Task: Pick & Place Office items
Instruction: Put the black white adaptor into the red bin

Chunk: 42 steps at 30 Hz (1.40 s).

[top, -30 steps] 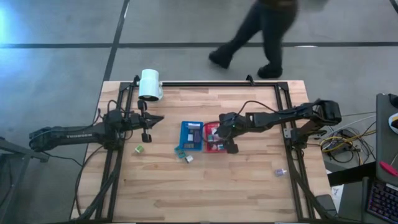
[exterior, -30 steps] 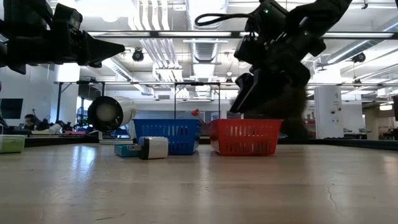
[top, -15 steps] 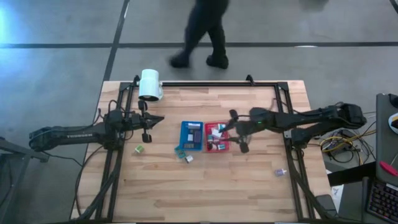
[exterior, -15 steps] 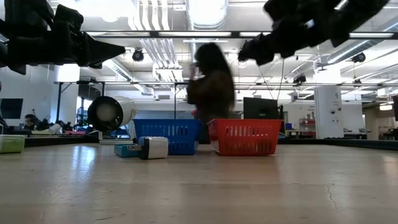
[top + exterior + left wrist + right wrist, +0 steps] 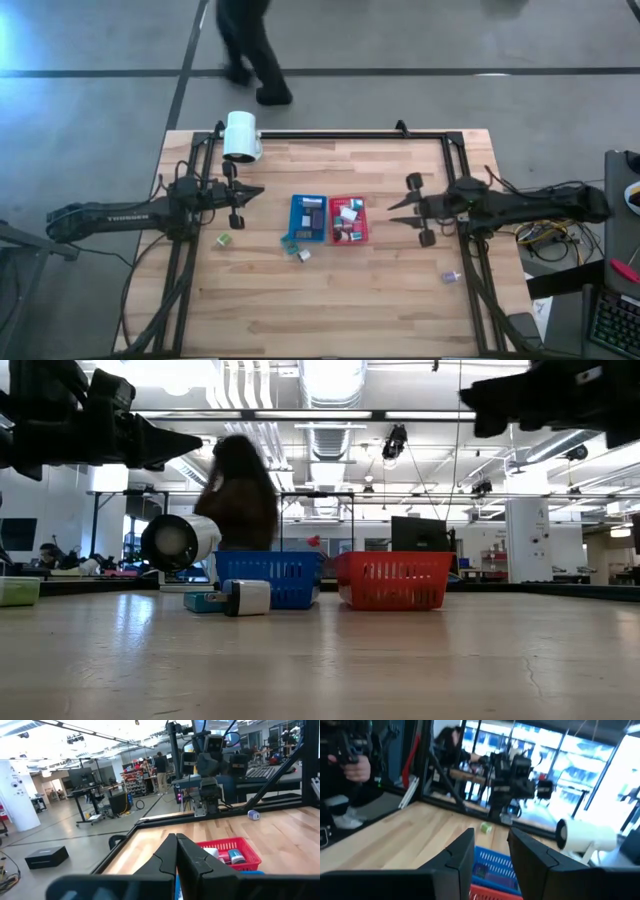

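Small office items lie in the blue tray [image 5: 308, 218] and the red tray [image 5: 348, 220] at mid-table. Loose on the wood are a green piece [image 5: 225, 240], a teal piece [image 5: 290, 245], a white block [image 5: 303, 255] and a small pale piece [image 5: 450, 277] near the right rail. My left gripper [image 5: 260, 190] hovers shut, left of the blue tray and above the table; its fingers meet in the left wrist view [image 5: 176, 840]. My right gripper [image 5: 395, 212] hangs open in the air, right of the red tray, holding nothing [image 5: 491, 832].
A white cylindrical lamp head [image 5: 242, 135] sits at the far left corner. A black metal frame [image 5: 330, 133] runs along the table's edges. A person [image 5: 245, 45] walks on the floor beyond the far edge. Bare wood spreads across the near half of the table.
My right gripper has risen from just over the red tray and drawn back toward the table's right edge. The person behind the table has walked from right to left. The left arm has stayed still.
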Available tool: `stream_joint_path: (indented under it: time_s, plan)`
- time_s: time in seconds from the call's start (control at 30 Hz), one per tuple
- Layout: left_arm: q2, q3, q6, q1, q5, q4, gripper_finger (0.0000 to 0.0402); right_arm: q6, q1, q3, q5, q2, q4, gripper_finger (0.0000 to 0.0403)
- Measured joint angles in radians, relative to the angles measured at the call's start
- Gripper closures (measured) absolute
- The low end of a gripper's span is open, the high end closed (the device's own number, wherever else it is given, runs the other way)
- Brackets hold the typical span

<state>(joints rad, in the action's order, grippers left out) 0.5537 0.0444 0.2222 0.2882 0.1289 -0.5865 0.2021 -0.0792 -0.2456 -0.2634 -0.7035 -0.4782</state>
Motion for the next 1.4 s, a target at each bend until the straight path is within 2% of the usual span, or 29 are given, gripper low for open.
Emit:
stream_joint_path:
  time_s: [0.27,0.47,0.7,0.87,1.4]
  plan:
    - [0.0,0.0,0.006,0.0,-0.004,0.0,0.0393,-0.021,-0.032,0.079,0.001,0.23,0.043,0.0311]
    - [0.0,0.0,0.006,0.001,-0.047,0.0,0.039,-0.022,-0.076,0.107,0.004,0.311,0.108,0.033]
    - [0.0,0.0,0.006,0.0,-0.047,0.0,0.039,-0.026,-0.112,0.128,0.004,0.326,0.108,0.0344]
    - [0.0,0.0,0.006,0.001,-0.085,0.0,0.039,-0.026,-0.122,0.132,0.003,0.324,0.108,0.0344]
    - [0.0,0.0,0.002,0.0,-0.086,0.005,0.0389,-0.017,-0.122,0.132,0.003,0.308,0.103,0.0344]
